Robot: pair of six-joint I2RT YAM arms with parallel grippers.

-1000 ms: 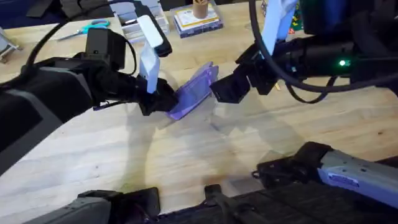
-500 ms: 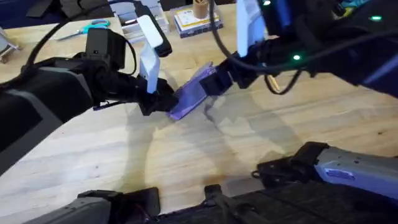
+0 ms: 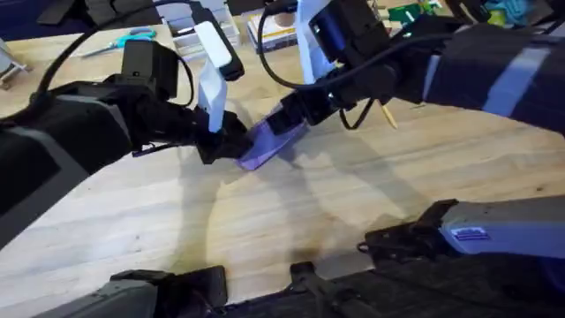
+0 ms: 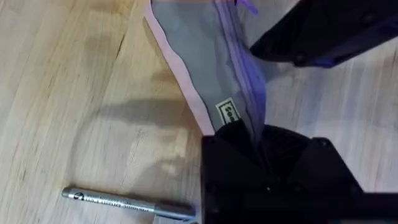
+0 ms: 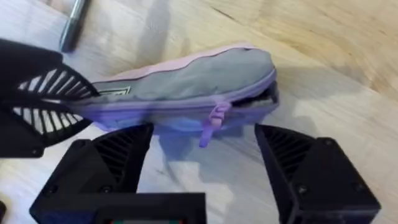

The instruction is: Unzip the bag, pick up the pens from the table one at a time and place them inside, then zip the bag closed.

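Near the middle of the bench (image 3: 291, 221) lies the bag (image 3: 269, 141), one end pinched shut in your left gripper (image 4: 252, 146) and held a little off the wood. Your right gripper (image 5: 205, 165) sits at the other end with its jaws wide open and empty, straddling the purple zipper pull (image 5: 211, 121). I judge you are at the unzipping step: the zipper looks parted only slightly at that end. Your next move calls for lining the jaws on that small pull tab, closing on it, then drawing it along the bag toward the left gripper while that one keeps the fabric taut. From the right wrist you get the pull tab and the slight gap. The left wrist gives you the silver pen (image 4: 127, 204) lying on the bench just beside the bag. Overhead, the yellow pen (image 3: 387, 115) lies just on the near side of your right arm.
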